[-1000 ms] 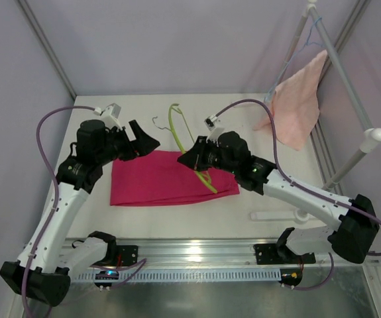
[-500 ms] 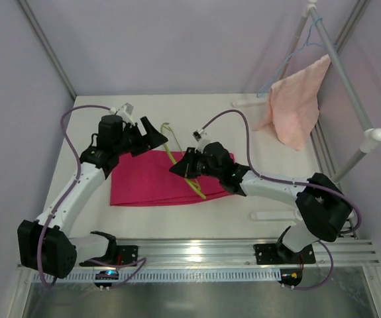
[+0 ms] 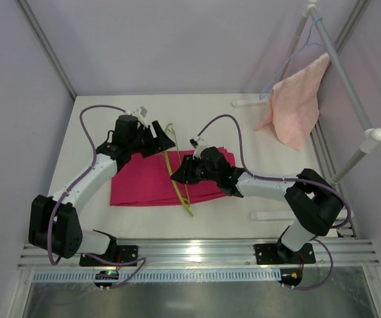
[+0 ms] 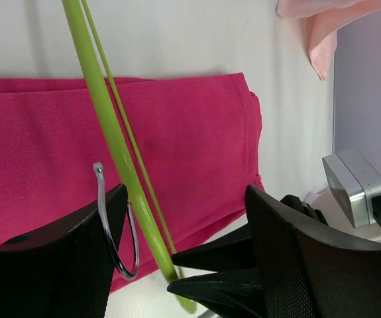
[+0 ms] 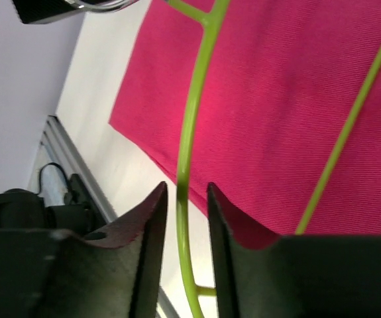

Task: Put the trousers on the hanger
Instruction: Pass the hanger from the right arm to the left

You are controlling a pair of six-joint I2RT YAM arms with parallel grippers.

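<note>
One pair of trousers (image 3: pixel 144 182), two hangers (image 4: pixel 116 142), one towel (image 3: pixel 295 109) and two arms are in view. The trousers are bright magenta, folded into a flat, long rectangle lying crosswise in the middle of the white tabletop (image 3: pixel 97 112), their fine weave plain in the wrist views. The hanger over the trousers is thin and lime green, with a thick curved bar, a thinner straight rod beside it and a small silvery metal hook (image 4: pixel 135 235). It is up above the trousers and crosses them from the far edge to the near one, its near end sticking out past the cloth over the tabletop. The left claw (image 3: pixel 165 134) is at the hanger's far end with its fingers spread wide. The hook and the green bar sit in the gap between them, gripped by neither. The right claw (image 5: pixel 187 192) is over the middle of the trousers, its fingers only a little apart. The curved bar passes between them with a sliver of space on each side. The pale salmon towel hangs from a white rail at the far right, well apart from the trousers.
</note>
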